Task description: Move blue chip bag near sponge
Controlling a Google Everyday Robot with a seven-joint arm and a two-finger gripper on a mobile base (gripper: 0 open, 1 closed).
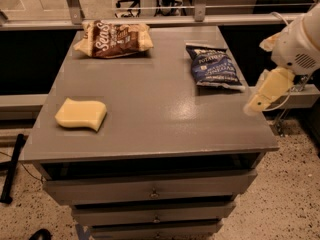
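Note:
The blue chip bag point(214, 66) lies flat at the back right of the grey table top point(160, 109). The sponge point(81, 114), pale yellow with a wavy outline, lies at the front left of the table, far from the bag. My gripper point(265, 93) is cream-coloured and hangs off the table's right edge, tilted down to the left. It is to the right of the blue bag, a little in front of it, and holds nothing that I can see.
A larger brown-and-cream chip bag point(114, 38) lies at the back left. The table has drawers point(152, 190) below its front edge. A metal rail point(200, 20) runs behind the table. Speckled floor lies to the right.

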